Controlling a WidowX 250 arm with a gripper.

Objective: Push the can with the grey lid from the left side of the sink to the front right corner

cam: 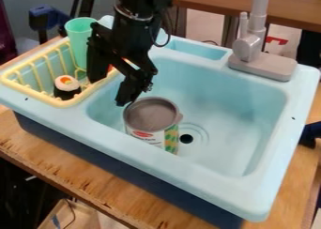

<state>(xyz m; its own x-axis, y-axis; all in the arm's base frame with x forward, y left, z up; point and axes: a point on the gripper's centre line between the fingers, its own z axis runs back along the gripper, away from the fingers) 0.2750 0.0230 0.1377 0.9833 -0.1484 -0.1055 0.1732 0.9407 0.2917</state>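
Just left of centre in the frame, a can (152, 115) stood in the basin of a light blue toy sink (216, 94), its round grey-brown top facing up toward the camera. Its side showed a white label with red marks and a strip of green and yellow down the right. The dark drain hole (186, 139) lay just beside the can, to its right in the frame.

The black gripper (110, 92) hung from the top of the frame, above and to the left of the can. It was in a released state, its two fingers parted widely, with the sink's rim and part of a yellow rack in view between them. One fingertip was near the can's upper left edge; whether it touched the edge could not be told. The other finger was farther left, in front of the rack's right side.

In the upper left of the frame, the yellow rack (70, 101) sat on the sink's left side. It held a light green cup (81, 40), upright toward the back, and a toy sushi roll (66, 86) with a dark band, a white top and an orange centre. A bit of something red-orange showed behind the gripper, too hidden to make out.

At the upper right rose a grey faucet (249, 42) on a broad base. The sink rested on a wooden table (81, 179), whose front edge ran across the lower left.
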